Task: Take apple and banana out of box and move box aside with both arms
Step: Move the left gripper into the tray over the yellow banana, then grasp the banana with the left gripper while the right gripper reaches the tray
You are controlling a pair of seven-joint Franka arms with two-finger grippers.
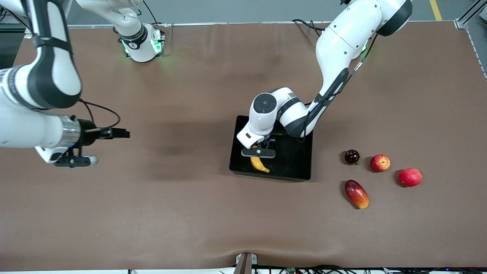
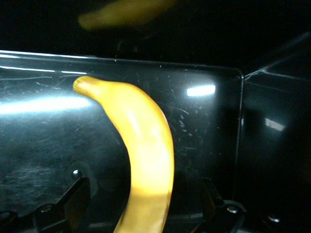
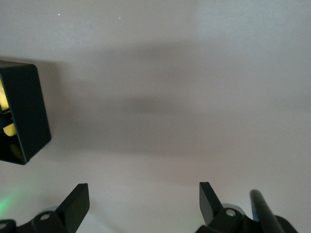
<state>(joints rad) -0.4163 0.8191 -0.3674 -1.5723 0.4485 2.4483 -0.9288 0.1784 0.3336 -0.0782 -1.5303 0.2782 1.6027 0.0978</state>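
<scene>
Your left claw [image 1: 258,153] is down inside the box [image 1: 296,167], spread wide with a finger either side of the banana [image 1: 260,164] and nothing gripped yet; in the left wrist view the banana [image 2: 146,160] lies on the glossy floor between the fingers [image 2: 73,204], so you are at the banana pick, by my reading; next you need to sink a little and close across the fruit's width, then lift clear of the wall. The apple [image 1: 380,163] already sits on the desk [image 1: 190,209] toward the left arm's end, among three other fruits [image 1: 356,194]. Your right claw [image 1: 76,161] moves wide open and empty over bare desk, well apart from the box; bring it in once the box is empty.
</scene>
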